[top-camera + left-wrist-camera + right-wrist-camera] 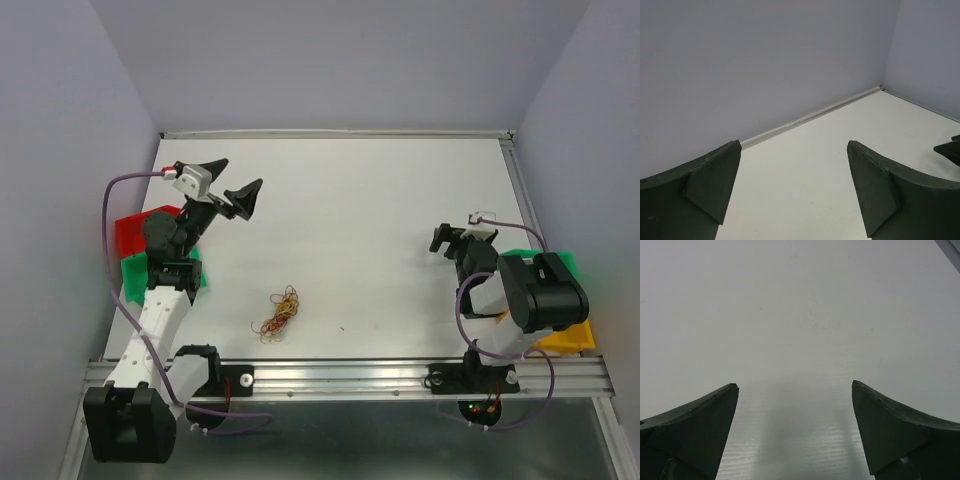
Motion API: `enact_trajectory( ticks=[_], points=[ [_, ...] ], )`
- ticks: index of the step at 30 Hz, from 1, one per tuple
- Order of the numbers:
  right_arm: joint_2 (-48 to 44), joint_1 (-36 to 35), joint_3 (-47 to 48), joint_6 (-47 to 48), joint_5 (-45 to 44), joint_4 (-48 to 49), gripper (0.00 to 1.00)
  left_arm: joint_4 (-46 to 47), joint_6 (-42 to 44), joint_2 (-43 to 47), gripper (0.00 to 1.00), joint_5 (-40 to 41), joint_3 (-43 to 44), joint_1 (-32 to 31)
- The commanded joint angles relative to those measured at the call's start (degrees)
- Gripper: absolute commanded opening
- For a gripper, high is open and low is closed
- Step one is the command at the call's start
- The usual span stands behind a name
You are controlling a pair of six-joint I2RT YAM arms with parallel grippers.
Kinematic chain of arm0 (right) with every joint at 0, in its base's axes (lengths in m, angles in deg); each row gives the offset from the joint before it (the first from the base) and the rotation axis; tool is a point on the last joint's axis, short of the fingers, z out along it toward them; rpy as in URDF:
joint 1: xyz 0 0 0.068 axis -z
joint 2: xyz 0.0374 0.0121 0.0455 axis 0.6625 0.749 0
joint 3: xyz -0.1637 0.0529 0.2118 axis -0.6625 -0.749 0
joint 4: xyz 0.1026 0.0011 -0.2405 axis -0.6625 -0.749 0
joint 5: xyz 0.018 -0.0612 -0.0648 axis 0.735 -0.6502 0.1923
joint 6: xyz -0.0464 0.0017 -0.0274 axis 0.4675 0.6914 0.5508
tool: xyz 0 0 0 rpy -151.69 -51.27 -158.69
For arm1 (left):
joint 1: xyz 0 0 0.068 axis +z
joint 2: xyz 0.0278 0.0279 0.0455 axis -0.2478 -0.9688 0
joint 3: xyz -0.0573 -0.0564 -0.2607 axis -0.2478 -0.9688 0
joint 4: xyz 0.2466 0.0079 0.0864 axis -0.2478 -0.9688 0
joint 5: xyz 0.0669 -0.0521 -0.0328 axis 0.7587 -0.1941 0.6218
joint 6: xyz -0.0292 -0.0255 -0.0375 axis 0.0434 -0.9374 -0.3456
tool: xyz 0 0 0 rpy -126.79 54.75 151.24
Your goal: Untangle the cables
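The cables (pixel 280 313) lie as one small tangled bundle of thin yellow, orange, red and dark wires on the white table (pixel 360 210), near the front edge and left of centre. My left gripper (pixel 240 175) is open and empty, raised at the back left, far from the bundle. In the left wrist view it (pixel 794 145) faces the back wall and the table corner. My right gripper (pixel 448 240) is open and empty, low over the table at the right. In the right wrist view it (pixel 795 385) shows only bare table. The cables show in neither wrist view.
Red (pixel 135 232) and green (pixel 130 272) bins sit at the table's left edge. A green bin (pixel 562 262) and a yellow bin (pixel 568 340) sit at the right edge behind the right arm. A metal rail (pixel 350 375) runs along the front. Walls enclose the table.
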Motion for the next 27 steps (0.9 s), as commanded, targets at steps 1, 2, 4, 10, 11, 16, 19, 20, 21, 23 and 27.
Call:
enact_trajectory(
  ticks=[1, 2, 4, 10, 11, 16, 19, 20, 21, 23, 27],
  points=[
    [-0.5, 0.3, 1.8, 0.8, 1.5, 2.0, 1.00, -0.6, 0.3, -0.1, 0.99, 7.7, 1.1, -0.3],
    [-0.5, 0.3, 1.9, 0.8, 1.5, 2.0, 1.00, -2.0, 0.8, -0.5, 0.99, 8.1, 1.6, -0.2],
    [-0.6, 0.2, 1.8, 1.0, 1.5, 2.0, 1.00, -8.7, 5.8, -3.0, 0.99, 5.3, 4.6, 0.3],
    [-2.0, 0.2, 1.8, 3.0, 6.7, 0.9, 1.00, -28.5, 22.4, -10.2, 0.99, -8.4, 9.6, -0.5],
    [-2.1, 0.2, 1.8, 3.0, 6.7, 0.9, 1.00, -33.7, 24.9, -11.7, 0.99, -8.8, 11.7, -1.3],
    [-2.3, 0.3, 1.6, 3.5, 7.3, 0.9, 1.00, -61.8, 43.9, -20.3, 0.99, -2.9, 18.4, -7.4],
    [-2.8, 0.3, 2.1, 3.3, 7.0, -0.2, 1.00, -66.1, 49.1, -21.5, 0.99, -1.4, 14.9, -10.3],
    [-2.9, 0.3, 2.7, 3.2, 7.0, -0.9, 1.00, -68.0, 50.6, -22.1, 0.99, -0.1, 14.2, -11.7],
    [-2.9, 0.2, 2.9, 3.1, 7.1, -1.9, 1.00, -69.4, 51.8, -22.7, 0.98, 0.4, 13.6, -14.9],
    [-2.9, 0.2, 3.0, 3.1, 7.2, -2.0, 1.00, -71.3, 53.1, -24.4, 0.94, 2.8, 12.6, -17.9],
    [-2.9, 0.2, 3.0, 3.2, 7.2, -2.0, 1.00, -73.3, 54.9, -25.3, 0.92, 3.0, 12.9, -20.5]
  ],
)
